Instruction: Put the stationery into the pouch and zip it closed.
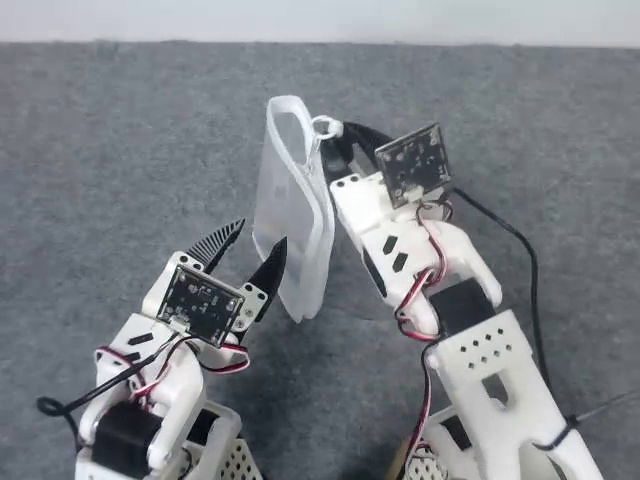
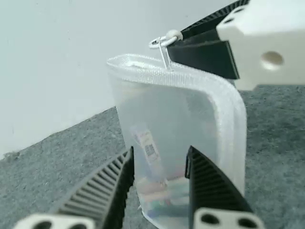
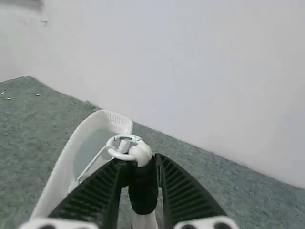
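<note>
Pouch [image 1: 295, 215] hangs upright above grey worktop [image 1: 110, 150], stationery [image 2: 151, 193] inside, low down. My right pincer [image 3: 137, 167] clamped on zipper pull [image 3: 125, 145] at top. My left pincer [image 1: 262, 238] spread apart, just beside pouch.

I am counting one pouch [image 1: 290, 210], one zipper pull [image 1: 325, 126] and two grippers: the left gripper [image 1: 262, 232] and the right gripper [image 3: 138, 161]. I am logging one grey table [image 1: 100, 150]. I am seeing the stationery [image 2: 155, 191] inside as a blurred cluster, so I am not recording a count.
</note>
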Tool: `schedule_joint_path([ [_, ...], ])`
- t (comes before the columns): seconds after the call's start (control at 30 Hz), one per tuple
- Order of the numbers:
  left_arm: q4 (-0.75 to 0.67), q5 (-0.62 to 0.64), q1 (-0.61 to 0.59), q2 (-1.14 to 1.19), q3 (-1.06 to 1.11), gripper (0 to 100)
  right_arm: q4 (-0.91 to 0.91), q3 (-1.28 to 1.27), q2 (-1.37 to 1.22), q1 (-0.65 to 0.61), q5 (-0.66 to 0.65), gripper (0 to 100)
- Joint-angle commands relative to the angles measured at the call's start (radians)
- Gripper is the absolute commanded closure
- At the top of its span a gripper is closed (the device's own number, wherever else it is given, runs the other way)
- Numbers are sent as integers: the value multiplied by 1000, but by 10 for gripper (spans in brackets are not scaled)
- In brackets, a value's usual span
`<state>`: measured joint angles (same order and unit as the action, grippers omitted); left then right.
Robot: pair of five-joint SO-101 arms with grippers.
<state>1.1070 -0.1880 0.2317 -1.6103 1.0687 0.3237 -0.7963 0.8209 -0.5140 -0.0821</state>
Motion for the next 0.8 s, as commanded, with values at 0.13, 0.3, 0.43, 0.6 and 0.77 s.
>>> schedule_joint_path([
  [0.13, -14, 153, 0, -80, -16, 765, 68, 11, 107, -59, -18, 992],
  [0.3, 57, 213, 2, -150, -65, 734, 67, 11, 107, -65, -18, 992],
  [0.43, 69, 235, 71, -166, -62, 718, 64, 11, 94, -65, -18, 992],
  [0.6, 54, 235, 141, -169, -35, 718, 67, 11, 94, -67, -18, 992],
  [0.77, -74, 236, 140, -167, 59, 721, 70, 8, 96, -97, -18, 992],
])
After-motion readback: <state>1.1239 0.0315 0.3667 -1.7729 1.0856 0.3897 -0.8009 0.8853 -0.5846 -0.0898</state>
